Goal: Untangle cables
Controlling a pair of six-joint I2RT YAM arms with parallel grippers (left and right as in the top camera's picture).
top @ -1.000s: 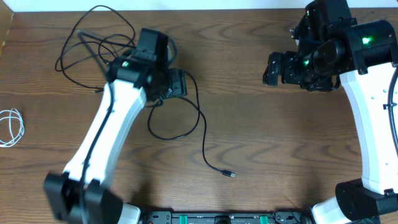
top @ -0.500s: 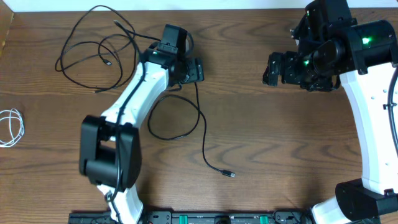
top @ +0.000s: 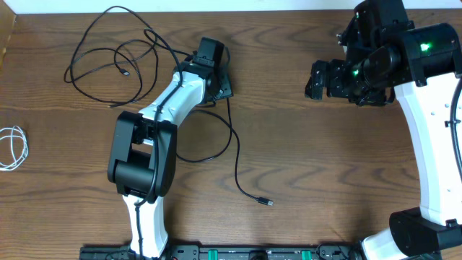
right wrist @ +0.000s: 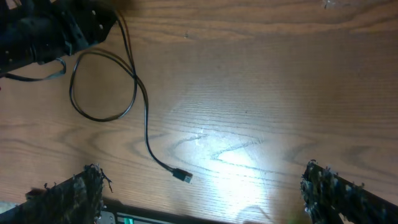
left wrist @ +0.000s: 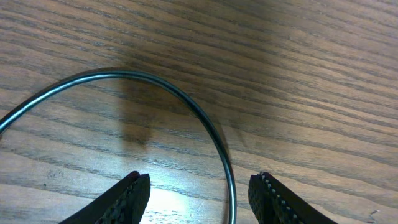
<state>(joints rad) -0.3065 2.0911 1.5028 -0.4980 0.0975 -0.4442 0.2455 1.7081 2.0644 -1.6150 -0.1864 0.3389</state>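
Wooden table (top: 310, 159), overhead and wrist views. Left gripper (left wrist: 199, 186): jaws parted, clamping nothing. One black cable (left wrist: 211, 134) arcs between its fingers and trails from it toward the robot's side of the table. The second black cable (top: 138, 81) loops just left of this gripper, and the white cable (top: 24, 144) lies coiled far left. Right gripper (right wrist: 205, 193), well to the right: wide open, empty.
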